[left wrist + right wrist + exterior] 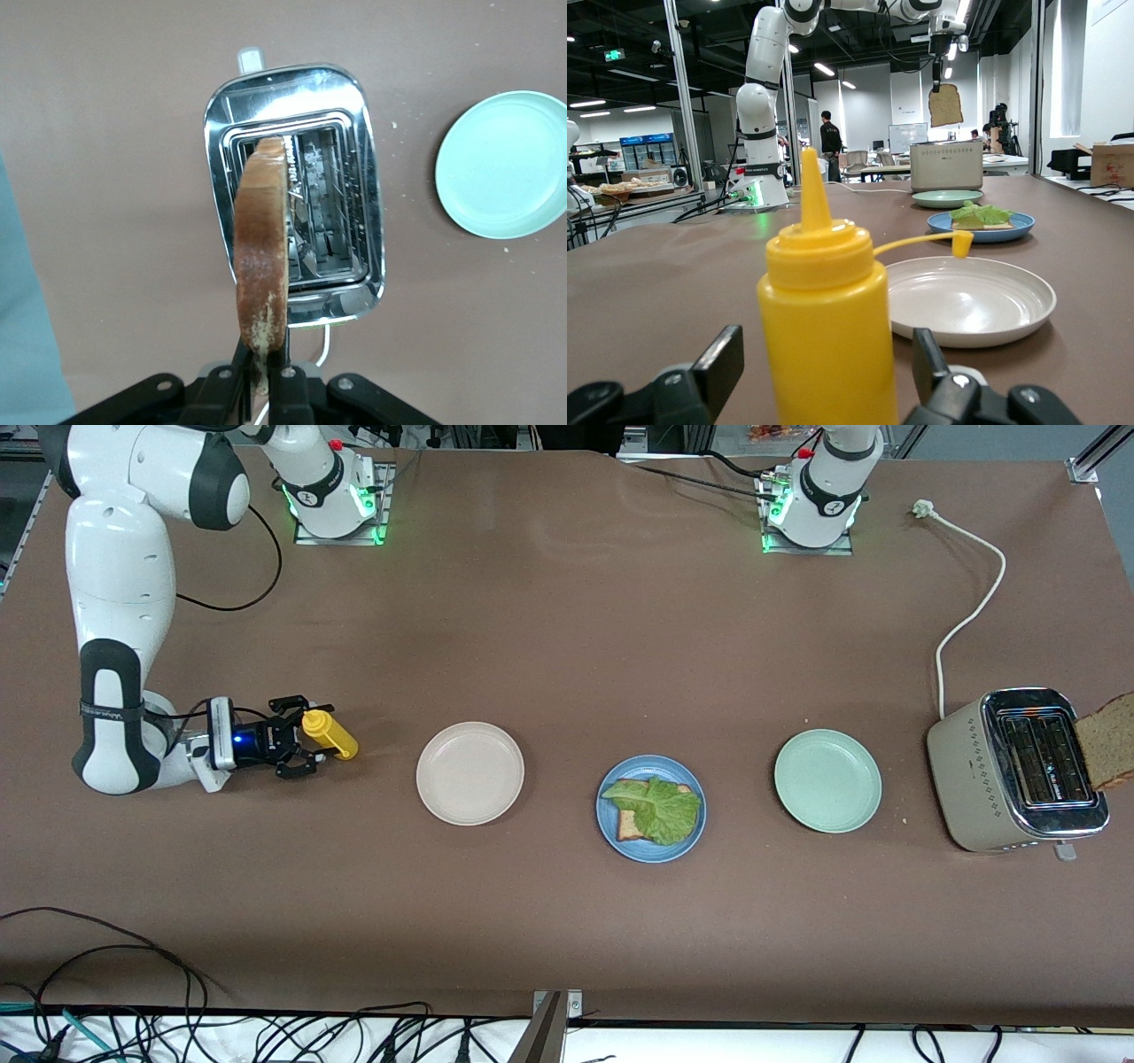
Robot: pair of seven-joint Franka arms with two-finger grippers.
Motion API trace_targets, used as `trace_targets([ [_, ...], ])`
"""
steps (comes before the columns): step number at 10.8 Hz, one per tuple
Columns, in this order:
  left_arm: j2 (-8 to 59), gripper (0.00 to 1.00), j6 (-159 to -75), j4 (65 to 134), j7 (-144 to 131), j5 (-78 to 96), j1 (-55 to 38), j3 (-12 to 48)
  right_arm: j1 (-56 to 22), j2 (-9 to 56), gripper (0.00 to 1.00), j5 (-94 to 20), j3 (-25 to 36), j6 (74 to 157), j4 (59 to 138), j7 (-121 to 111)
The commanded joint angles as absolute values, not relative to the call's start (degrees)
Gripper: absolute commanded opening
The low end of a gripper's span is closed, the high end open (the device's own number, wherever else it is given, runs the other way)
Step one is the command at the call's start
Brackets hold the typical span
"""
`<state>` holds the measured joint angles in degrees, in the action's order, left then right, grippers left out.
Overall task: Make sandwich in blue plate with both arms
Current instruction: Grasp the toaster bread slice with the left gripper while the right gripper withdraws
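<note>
The left claw (261, 382) grips a brown bread slice (262, 266) above the silver toaster (363, 204). The right claw (306, 751), spread open, flanks the yellow squeeze bottle (330, 734). Bread and green lettuce (663, 810) sit in the round blue plate (651, 855) mid-counter.

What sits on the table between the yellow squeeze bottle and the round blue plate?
Front view: only the round cream-white plate lies between the yellow squeeze bottle and the round blue plate.

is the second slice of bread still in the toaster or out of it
Out. The left gripper holds the bread slice by its edge, above the toaster slots.
</note>
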<state>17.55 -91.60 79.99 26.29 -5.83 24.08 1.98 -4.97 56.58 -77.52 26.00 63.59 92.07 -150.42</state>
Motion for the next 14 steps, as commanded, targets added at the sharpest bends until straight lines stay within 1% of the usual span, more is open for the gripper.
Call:
trace_targets([
  [1,17.2,0.0,-86.9,75.9,27.2,-7.4,23.7,3.2,-1.3,58.1,1.0,-74.4,25.6,61.7,89.8,-150.3],
  [4,16.8,0.0,-86.4,75.3,27.2,-7.4,22.8,3.2,2.6,57.7,1.0,-67.4,26.4,62.1,84.7,-144.4],
  [7,17.0,0.0,-86.4,75.3,26.7,-6.7,20.8,3.1,2.9,55.6,1.0,-65.5,30.3,60.7,76.7,-128.0],
  [9,17.1,0.0,-86.5,75.3,25.4,-6.8,16.0,2.8,2.5,54.0,1.0,-65.3,32.1,59.7,71.3,-115.4],
  [10,17.1,0.0,-86.5,75.3,24.3,-6.3,15.6,2.9,2.2,52.1,1.0,-64.8,32.0,59.6,69.1,-108.0],
  [11,17.3,0.0,-86.5,75.3,23.6,-5.7,14.3,3.6,1.0,50.1,1.0,-64.7,31.9,59.6,67.7,-99.8],
  [14,19.1,0.0,-86.6,76.0,18.9,3.7,12.8,3.8,-3.6,44.5,1.0,-62.7,32.2,59.8,66.5,-79.6],
])
